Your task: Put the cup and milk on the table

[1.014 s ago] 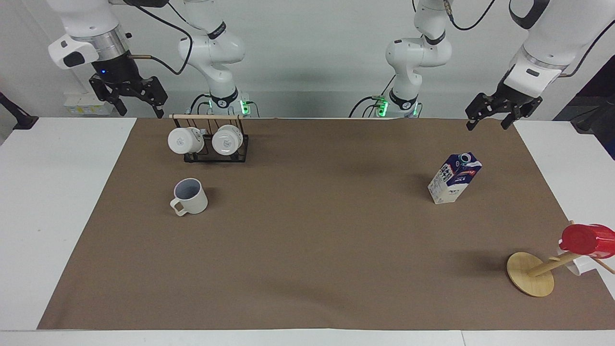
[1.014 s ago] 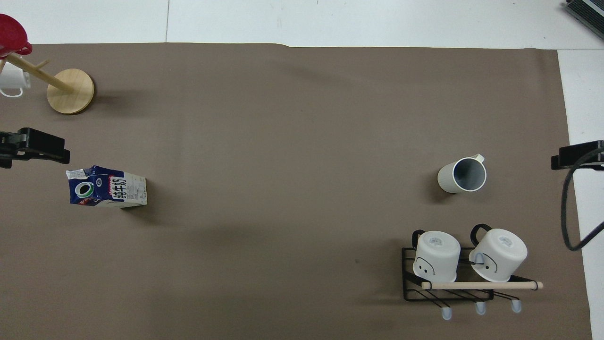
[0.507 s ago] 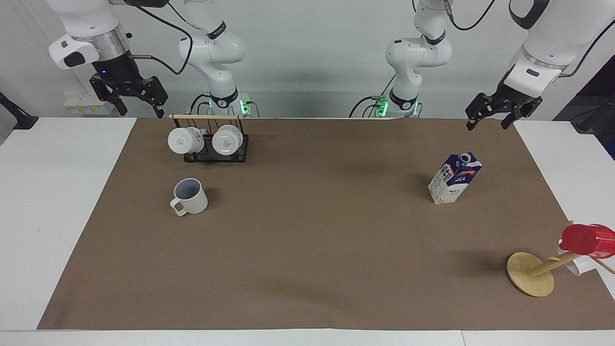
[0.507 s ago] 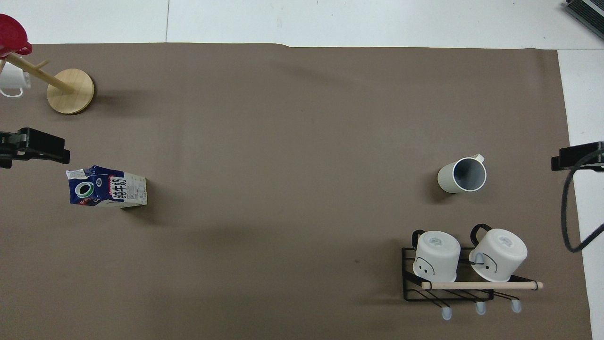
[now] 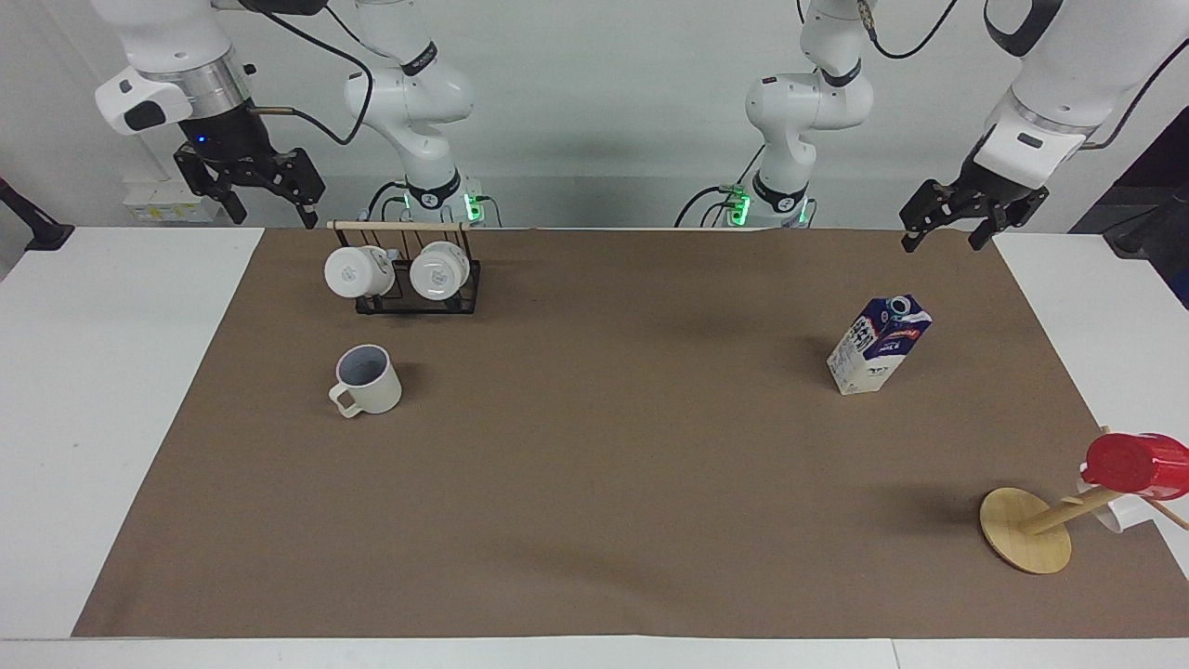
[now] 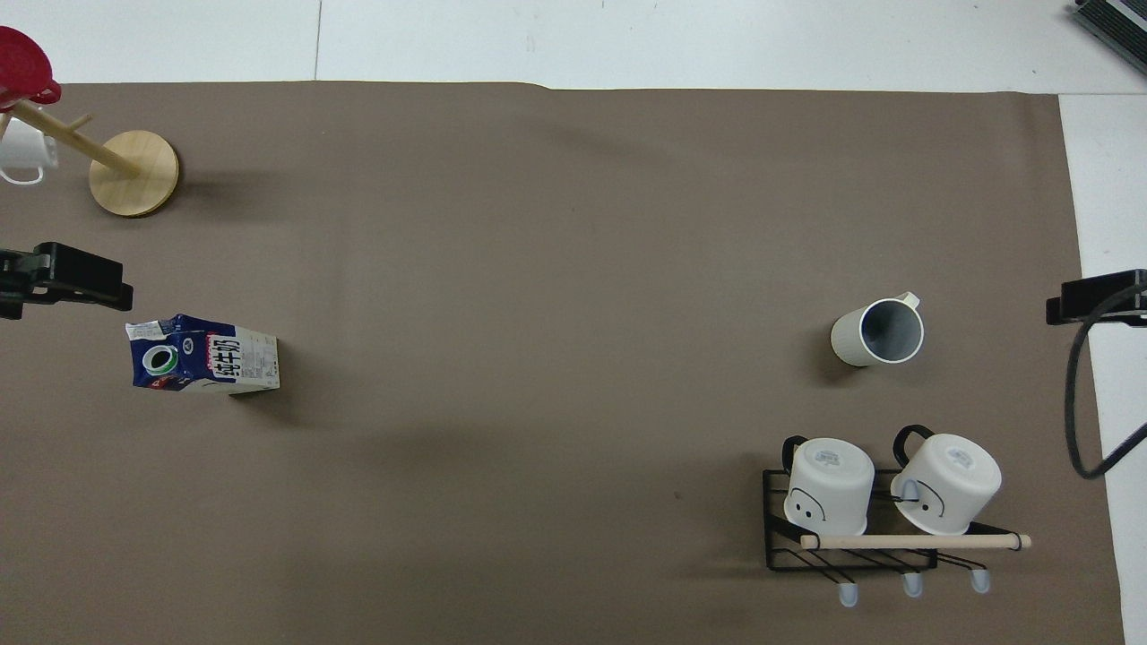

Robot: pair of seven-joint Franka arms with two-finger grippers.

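Observation:
The cream-white cup point(image 5: 368, 379) stands upright on the brown sheet point(image 5: 604, 465) of the white table point(image 5: 102, 390), toward the right arm's end; it also shows in the overhead view point(image 6: 878, 332). The milk point(image 5: 878, 345) stands on the sheet toward the left arm's end, and in the overhead view point(image 6: 202, 354) too. My right gripper point(image 5: 267, 214) hangs open and empty in the air over the sheet's right end. My left gripper point(image 5: 941, 240) hangs open and empty over the sheet's left end. Both arms wait.
A black wire rack point(image 5: 409, 290) with two white mugs stands between the cup and the robots. A wooden mug tree point(image 5: 1025, 542) holding a red cup point(image 5: 1135, 463) and a white mug stands farther from the robots than the milk.

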